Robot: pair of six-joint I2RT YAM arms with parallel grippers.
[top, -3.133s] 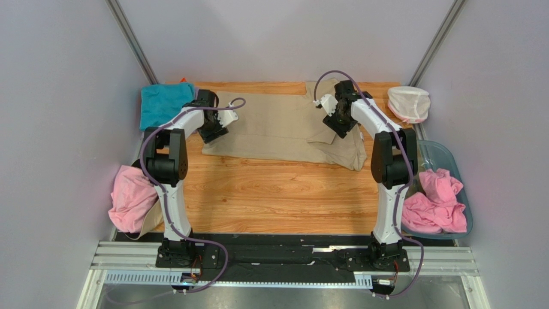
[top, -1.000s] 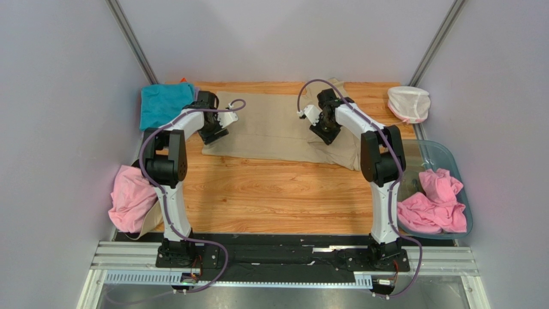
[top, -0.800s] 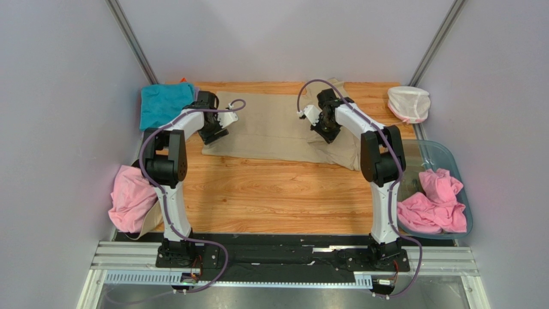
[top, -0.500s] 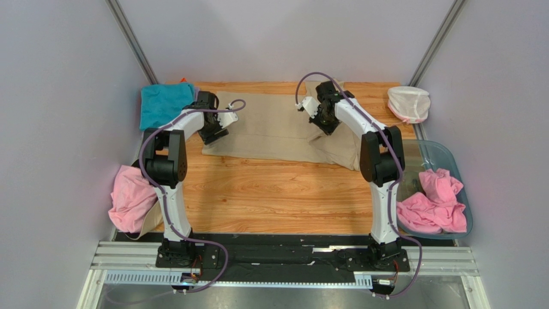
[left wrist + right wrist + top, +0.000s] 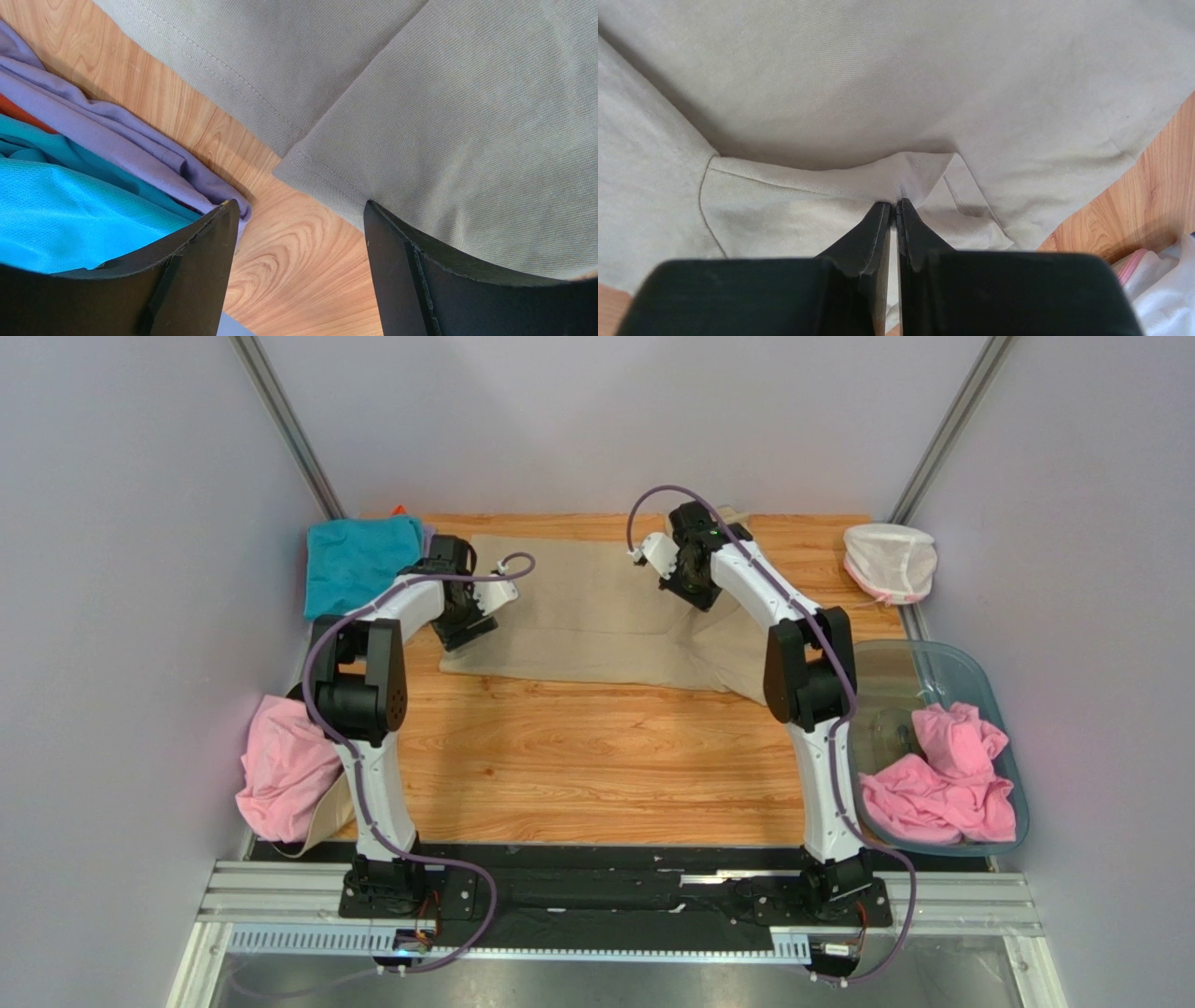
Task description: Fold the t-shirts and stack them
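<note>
My left gripper (image 5: 298,210) hangs spread wide. The crumpled teal cotton t-shirt (image 5: 63,224) lies to its left, and the large tan-beige cotton t-shirt (image 5: 456,126) lies under its right finger. My right gripper (image 5: 894,204) pinches a raised fold of that tan shirt.

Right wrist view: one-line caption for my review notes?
Right gripper pinches a raised fold of the tan t-shirt on the wooden table.

Teal t-shirt (image 5: 351,563) hems left fingers (image 5: 184,280); near table (image 5: 589,756) open
</note>
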